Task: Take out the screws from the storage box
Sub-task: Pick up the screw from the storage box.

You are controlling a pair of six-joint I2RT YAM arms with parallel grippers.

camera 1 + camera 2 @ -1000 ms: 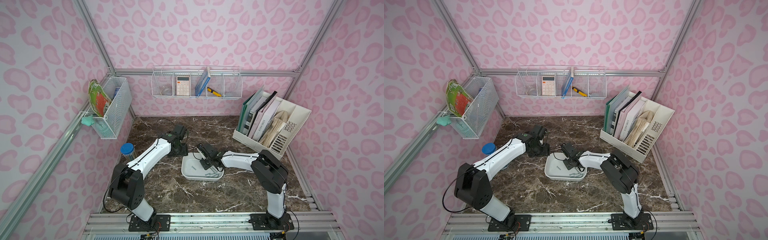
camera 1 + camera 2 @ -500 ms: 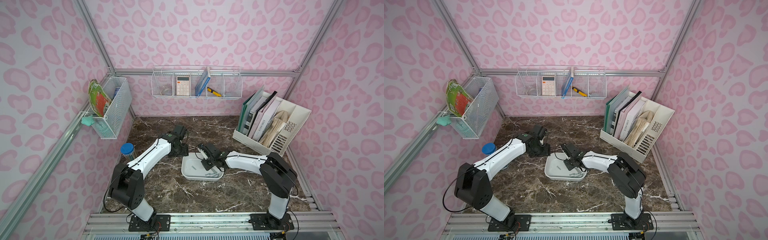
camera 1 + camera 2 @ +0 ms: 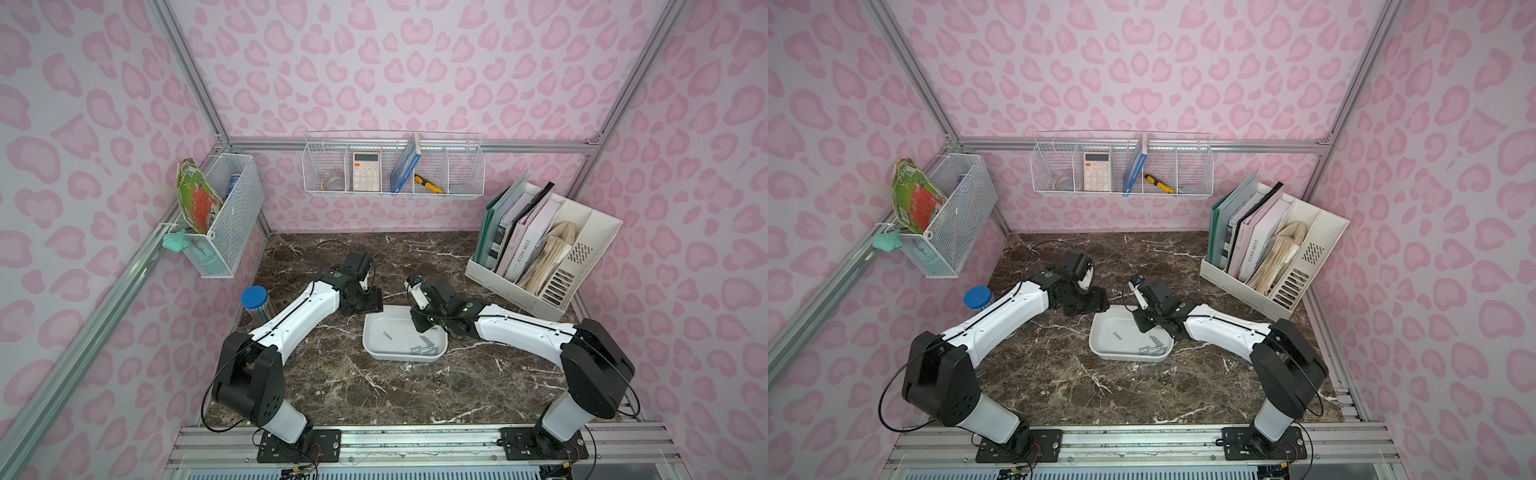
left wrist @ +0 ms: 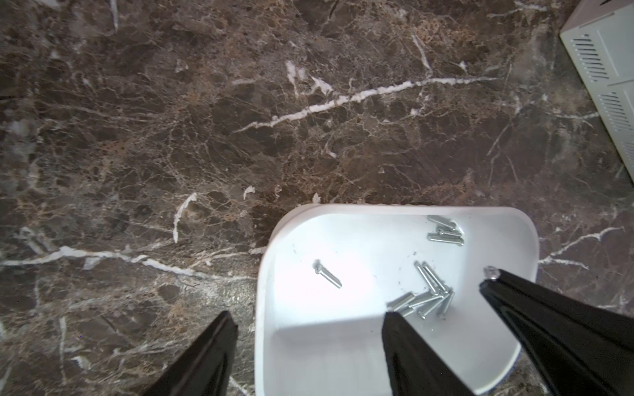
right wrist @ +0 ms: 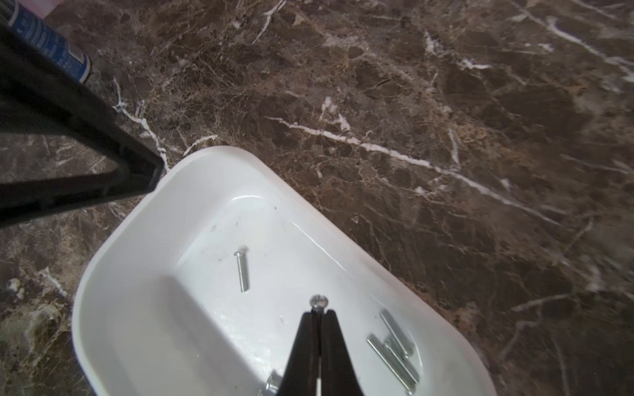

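My right hand (image 5: 319, 312) is pinching one screw (image 5: 319, 302), its head poking out, over the storage box (image 5: 137, 223) (the other screws (image 5: 394, 353) lie loose on its floor); my left hand (image 4: 308, 313), spread, hovers above the box's edge.

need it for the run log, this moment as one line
right fingers: shut on one screw over storage box | left fingers: apart, hovering above box rim | other screws: loose in box
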